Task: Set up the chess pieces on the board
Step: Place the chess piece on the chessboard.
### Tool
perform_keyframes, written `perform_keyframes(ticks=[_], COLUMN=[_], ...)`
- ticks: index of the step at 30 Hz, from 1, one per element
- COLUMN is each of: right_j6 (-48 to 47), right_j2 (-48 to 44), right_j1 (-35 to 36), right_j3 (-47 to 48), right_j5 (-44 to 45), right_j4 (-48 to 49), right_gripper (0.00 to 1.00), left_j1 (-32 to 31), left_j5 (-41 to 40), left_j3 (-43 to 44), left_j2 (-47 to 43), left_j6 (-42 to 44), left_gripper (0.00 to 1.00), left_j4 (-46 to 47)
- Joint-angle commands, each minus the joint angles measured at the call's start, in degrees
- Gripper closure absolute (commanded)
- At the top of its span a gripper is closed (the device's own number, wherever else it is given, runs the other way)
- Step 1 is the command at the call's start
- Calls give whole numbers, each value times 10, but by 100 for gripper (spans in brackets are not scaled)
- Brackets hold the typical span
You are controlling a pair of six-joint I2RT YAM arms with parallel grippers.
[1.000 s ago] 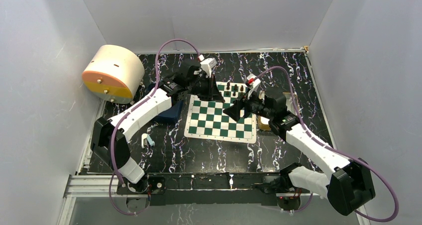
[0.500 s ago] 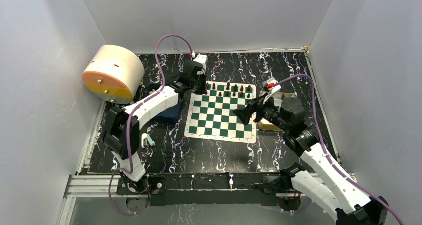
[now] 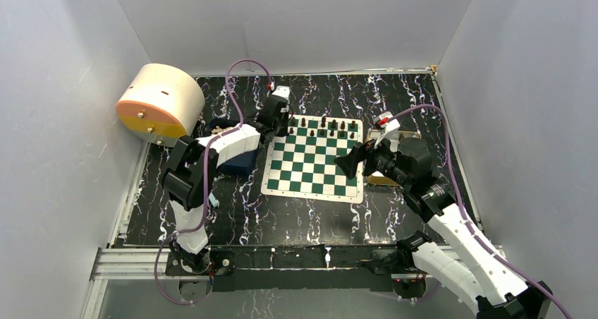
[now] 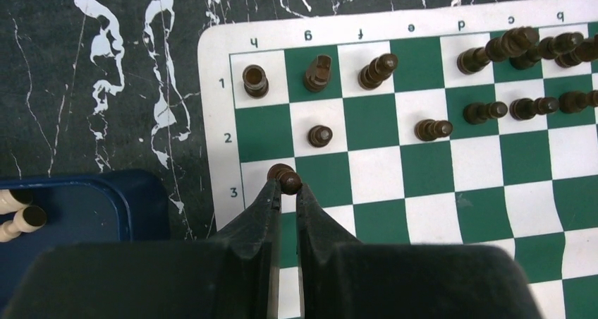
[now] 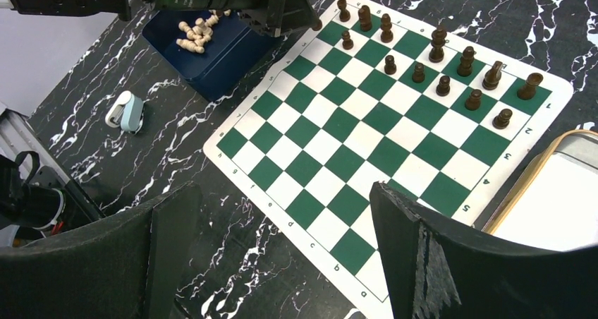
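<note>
Board (image 5: 367, 157) is showing green and white checks inside a white border, with dark letters and numerals printed along it. Chess pieces (image 4: 319, 135) are reading dark brown, near black. Table (image 3: 296, 217) is showing black with white marbled veins. Navy blue tray (image 5: 218, 58) is showing cream pieces (image 5: 197, 31). Tin tray (image 5: 525, 183) is showing a gold rim and a white inside. Drum (image 3: 166, 93) is showing cream sides and an orange-and-yellow face. Left arm (image 3: 218, 146) and right arm (image 3: 465, 234) are showing white shells, black joints and purple cables (image 3: 240, 68). Left gripper (image 4: 285, 186) and right gripper (image 5: 282, 213) are reading black.
</note>
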Motion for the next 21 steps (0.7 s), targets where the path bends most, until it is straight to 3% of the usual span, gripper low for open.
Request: perform_keyframes(ticks=[1, 21], right_j6=[8, 9], right_j2=[1, 24], right_j1=[1, 0], right_j3=[41, 58], right_j5=[4, 14], right_j4=[8, 5], right_gripper=[1, 1], left_j1=[15, 33], left_j5=[-4, 31], left_j3=[-1, -9], left_j2=[2, 44], left_j6=[6, -4], left_gripper=[100, 99], left_j4=[46, 82])
